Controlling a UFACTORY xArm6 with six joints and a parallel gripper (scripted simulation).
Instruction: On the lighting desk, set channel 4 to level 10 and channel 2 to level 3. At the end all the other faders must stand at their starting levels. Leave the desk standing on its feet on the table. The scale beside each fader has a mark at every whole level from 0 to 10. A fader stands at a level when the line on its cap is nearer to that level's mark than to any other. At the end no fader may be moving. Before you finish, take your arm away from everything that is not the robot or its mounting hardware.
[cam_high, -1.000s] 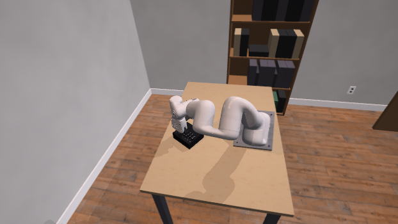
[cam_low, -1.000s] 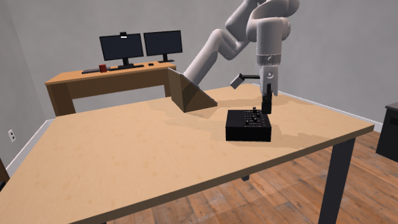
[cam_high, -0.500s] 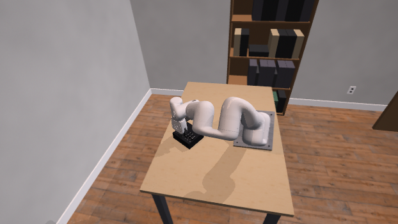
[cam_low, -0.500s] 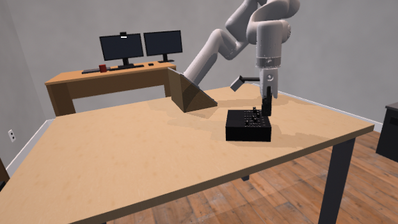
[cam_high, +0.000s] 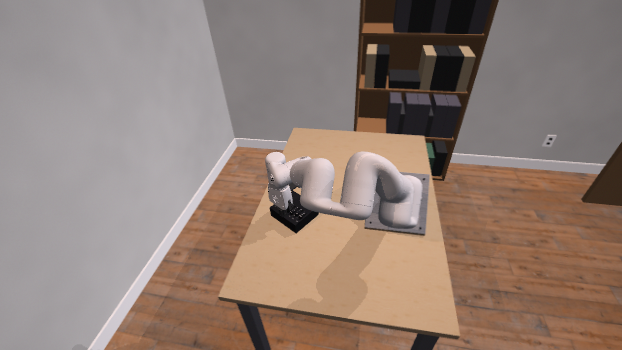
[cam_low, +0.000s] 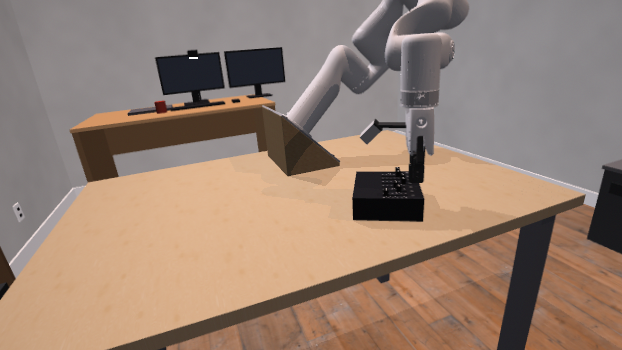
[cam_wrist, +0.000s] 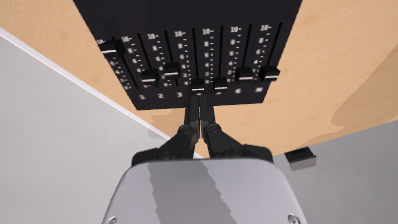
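The black lighting desk (cam_wrist: 192, 50) stands on its feet near the table's edge; it also shows in the top view (cam_high: 294, 215) and the exterior view (cam_low: 388, 196). It has several faders. In the wrist view the channel 1 cap (cam_wrist: 107, 47) stands near the top, the channel 2 cap (cam_wrist: 149, 77) and channel 3 cap (cam_wrist: 171, 69) stand low, and the channel 4 cap (cam_wrist: 198, 84) stands near the bottom. My gripper (cam_wrist: 199, 104) is shut with nothing between the fingers. Its tips sit at the low end of the channel 4 slot, right against that cap.
The arm's base plate (cam_high: 400, 205) is at the table's right side. The arm's own wedge-shaped base mount stands behind the desk in the exterior view. The table edge (cam_wrist: 75, 85) runs close beside the lighting desk. A bookshelf (cam_high: 420, 75) stands behind the table.
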